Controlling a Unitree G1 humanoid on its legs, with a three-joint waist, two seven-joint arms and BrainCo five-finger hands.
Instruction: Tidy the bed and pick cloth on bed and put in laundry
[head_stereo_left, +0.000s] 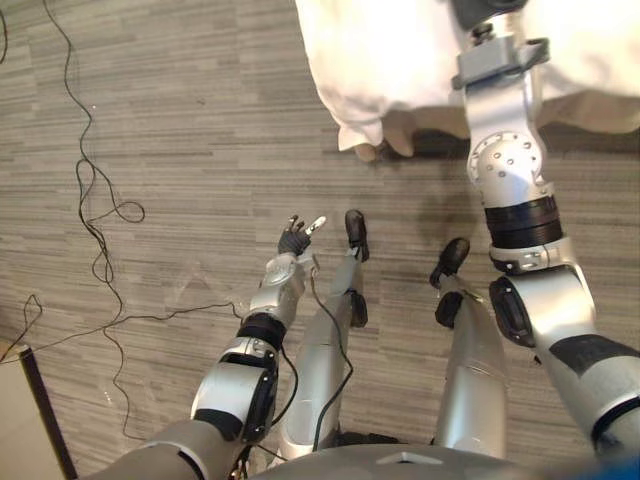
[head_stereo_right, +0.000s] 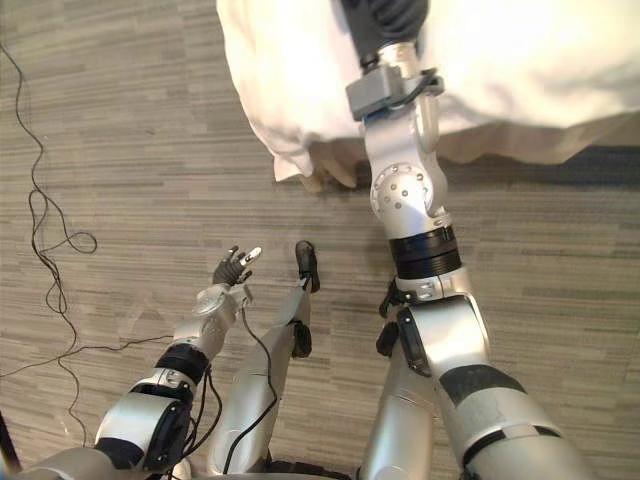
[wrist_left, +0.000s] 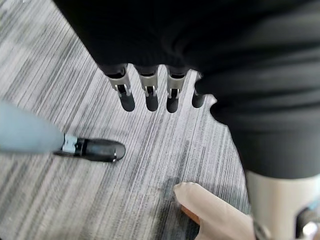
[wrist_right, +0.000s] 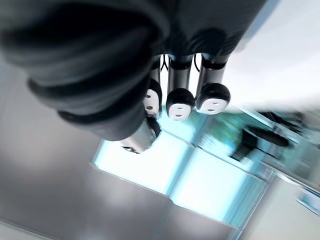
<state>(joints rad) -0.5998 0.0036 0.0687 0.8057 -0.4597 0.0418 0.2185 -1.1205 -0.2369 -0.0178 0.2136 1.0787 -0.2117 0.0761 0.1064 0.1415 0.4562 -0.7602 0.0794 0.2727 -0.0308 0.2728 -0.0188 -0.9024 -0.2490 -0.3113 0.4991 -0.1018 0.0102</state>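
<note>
You had one white cloth (head_stereo_left: 400, 50) in view, bunched and creased. It lay on the bed (head_stereo_right: 520, 148) and spilled over its near edge, with one folded corner drooping toward the floor (head_stereo_left: 180, 120). Your two hands both held nothing. The right hand (wrist_right: 180, 80) reached out over the cloth at the bed's edge, fingers closed and gripping nothing. The left hand (head_stereo_left: 293, 240) hung low above the floor, fingers straight and spread. The floor was grey striped planking, and the bed's base showed beige under the cloth.
</note>
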